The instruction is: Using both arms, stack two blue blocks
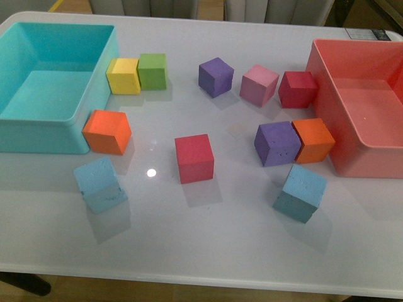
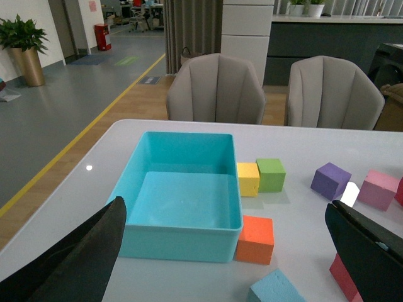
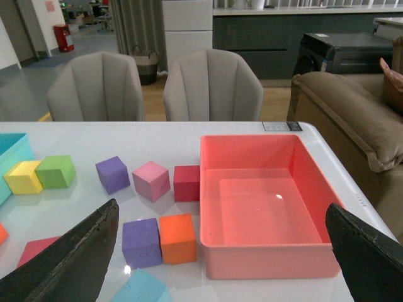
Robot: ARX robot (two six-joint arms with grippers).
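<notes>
Nothing stacked yet: left blue block [image 1: 99, 184] is lying at seven o'clock, right blue block [image 1: 301, 192] at five, while left gripper [image 2: 225, 211] and right gripper [image 3: 221, 211] are gaping wide, empty.

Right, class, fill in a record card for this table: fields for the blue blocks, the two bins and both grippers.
left blue block: on the table, front left, unstacked
right blue block: on the table, front right, unstacked
turquoise bin: far left, empty
red bin: far right, empty
left gripper: open, holding nothing
right gripper: open, holding nothing
task state: blocks apart, stacking not begun
</notes>
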